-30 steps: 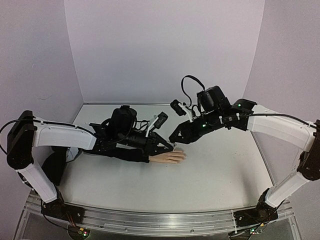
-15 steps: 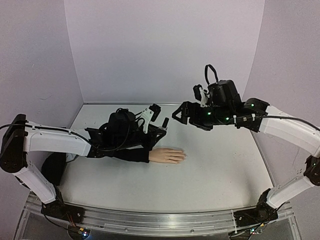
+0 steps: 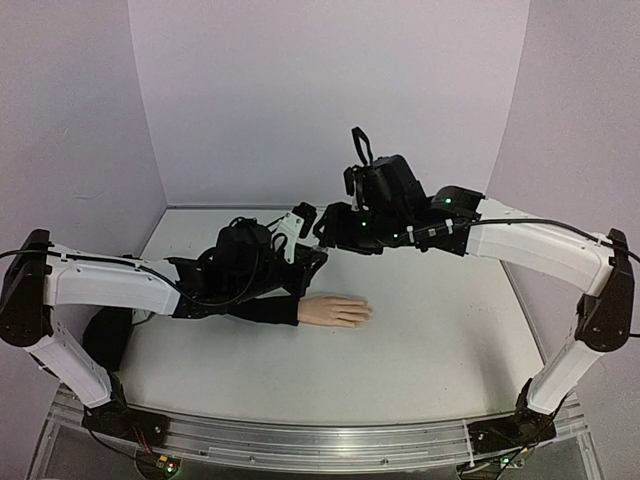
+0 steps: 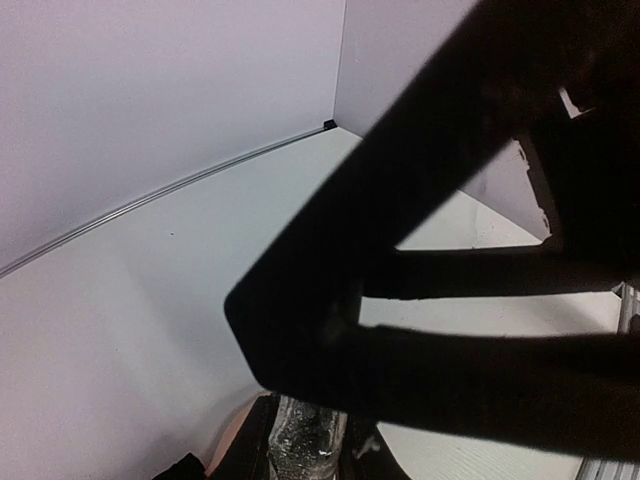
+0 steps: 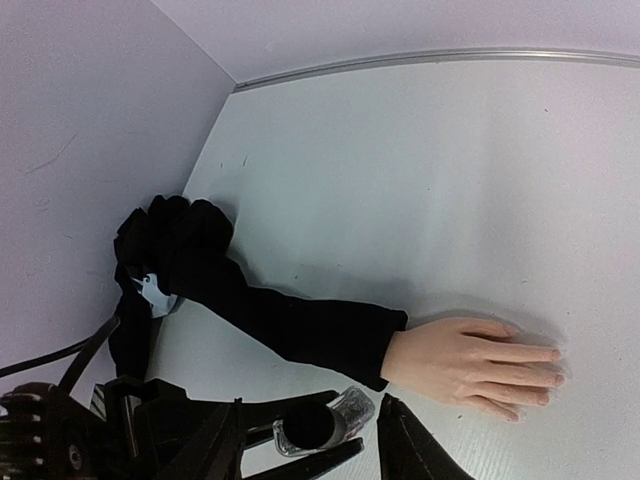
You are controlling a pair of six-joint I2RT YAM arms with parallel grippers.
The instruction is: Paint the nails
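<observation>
Glitter polish bottle held near the mannequin hand

Left gripper [image 3: 316,260] is clamped on a clear, glitter-filled polish bottle [image 5: 325,420] with a dark top. Right gripper [image 5: 312,405] has its 2 fingers spread apart, gripping nothing. The nails [image 5: 553,368] tip the mannequin hand [image 3: 335,311], flat on the table [image 3: 430,350], lower right in the right wrist view.

Robotics lab test cell: bare lilac walls [image 3: 330,100] boxing a white surface [image 3: 420,360], aluminium rail [image 3: 320,438] along its near edge, left arm [image 3: 110,282] and right arm [image 3: 545,245] bolted there.
</observation>
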